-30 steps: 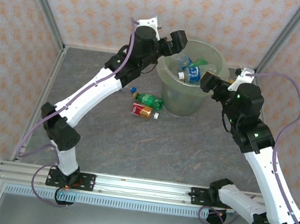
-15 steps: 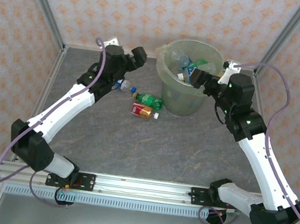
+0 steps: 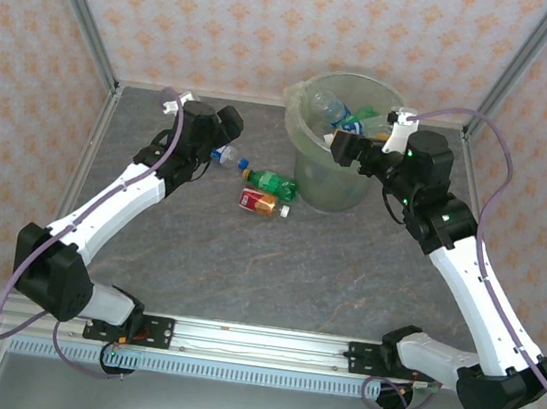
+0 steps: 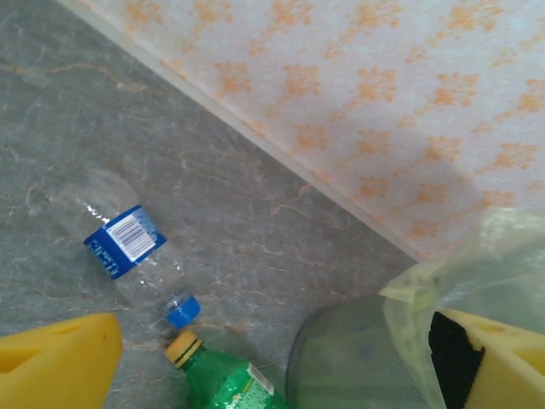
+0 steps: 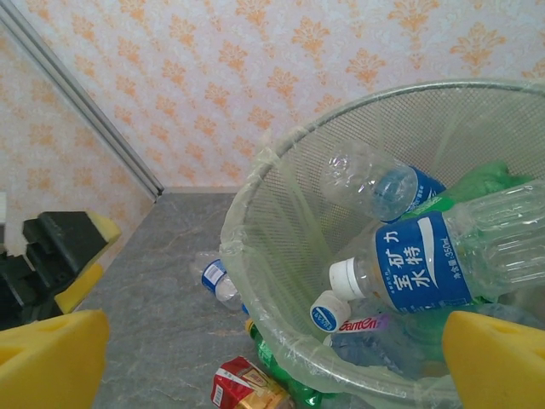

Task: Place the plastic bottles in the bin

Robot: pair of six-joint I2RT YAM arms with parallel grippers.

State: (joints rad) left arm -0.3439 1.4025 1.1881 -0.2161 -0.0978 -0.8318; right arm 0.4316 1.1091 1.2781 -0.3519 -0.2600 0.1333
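Green-tinted bin [image 3: 334,187] sits at upper centre of the top view, with several bottles [image 5: 421,256] already inside. Three more lie on the floor just left of it: a clear one [image 4: 136,251], a green one [image 4: 223,379] with its cap nearly meeting the clear one's, and a red-labelled one [image 3: 259,202] below. Left gripper [image 3: 225,126] hangs over the clear one, pads spread wide and empty (likely lining up a pick). Right gripper [image 3: 345,149] hovers at the bin's mouth, equally wide and empty, probably because drops belong there

Three bottles [image 3: 268,182] on the table [image 3: 276,265], left of the bin [image 3: 331,187]
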